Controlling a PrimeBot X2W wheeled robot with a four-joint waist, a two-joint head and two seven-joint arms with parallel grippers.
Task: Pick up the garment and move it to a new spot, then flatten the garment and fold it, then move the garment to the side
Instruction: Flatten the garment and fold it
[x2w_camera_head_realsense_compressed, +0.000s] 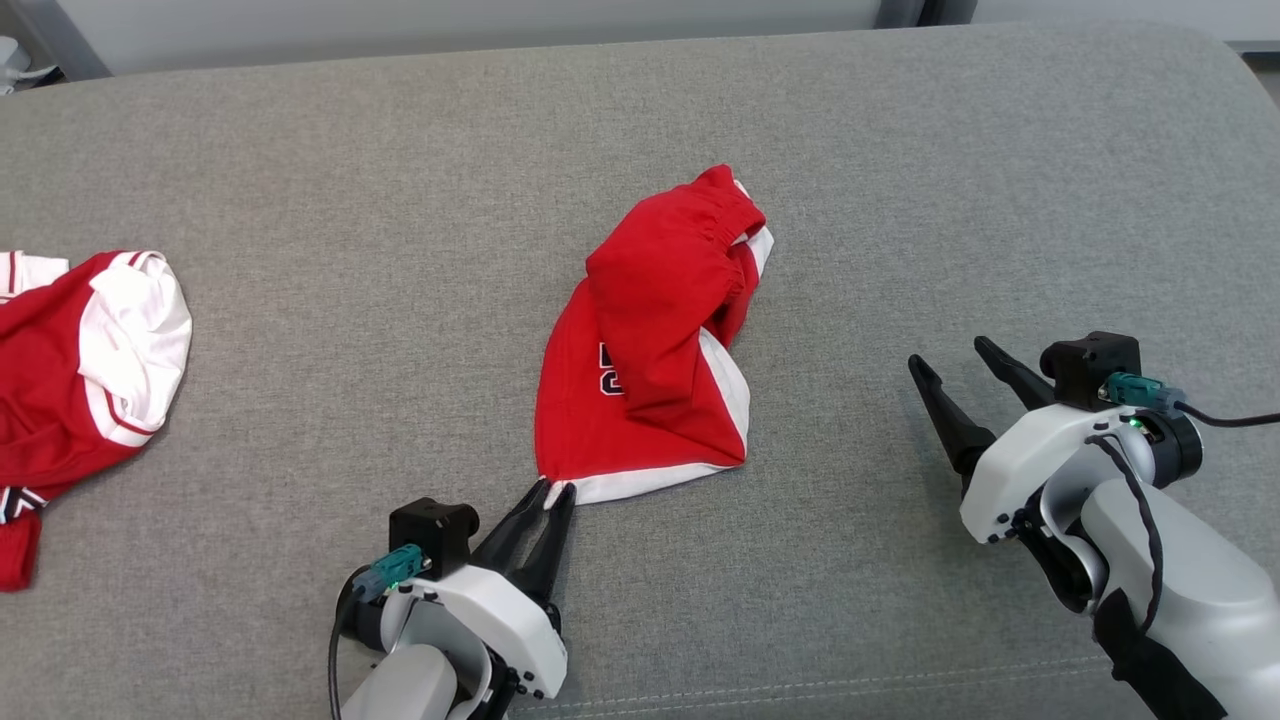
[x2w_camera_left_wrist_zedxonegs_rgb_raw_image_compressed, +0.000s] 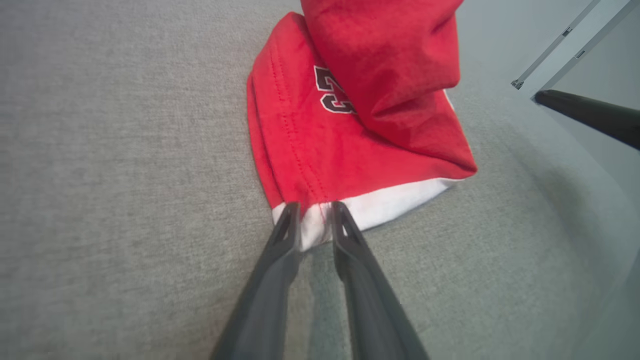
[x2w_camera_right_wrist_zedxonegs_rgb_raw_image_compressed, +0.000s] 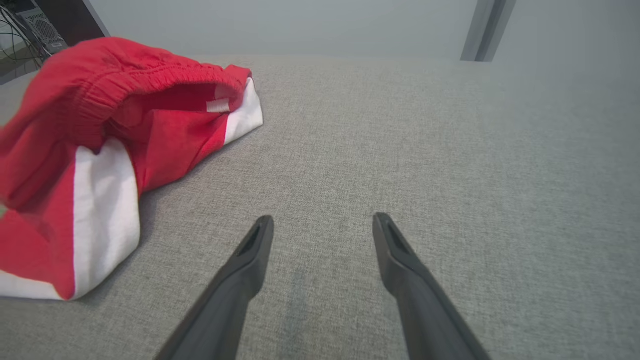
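- Head view: a crumpled red cloth garment (x2w_camera_head_realsense_compressed: 640, 350) with white trim lies near the middle of a grey fabric-covered worktop (x2w_camera_head_realsense_compressed: 300, 150). Its gathered end points away from the robot and its white hem lies nearest the robot.
- That view also takes in a second red and white garment (x2w_camera_head_realsense_compressed: 80, 350), heaped at the worktop's left edge, well apart from the first.
- Left wrist view: close up, a dark numeral with a white outline (x2w_camera_left_wrist_zedxonegs_rgb_raw_image_compressed: 332, 95) is printed on the red cloth, half covered by a fold.
- Right wrist view: this view looks at the far end, showing an elastic waistband (x2w_camera_right_wrist_zedxonegs_rgb_raw_image_compressed: 150, 75) standing open and a small white label (x2w_camera_right_wrist_zedxonegs_rgb_raw_image_compressed: 218, 105) inside it.
- The left hand (x2w_camera_head_realsense_compressed: 556, 488) is narrowed onto the near left corner of the white hem, with cloth pinched between its two dark fingertips.
- The right hand (x2w_camera_head_realsense_compressed: 948, 353) is spread wide and holds nothing. It sits to the right of the garment, apart from it, with grey fabric between its fingers.
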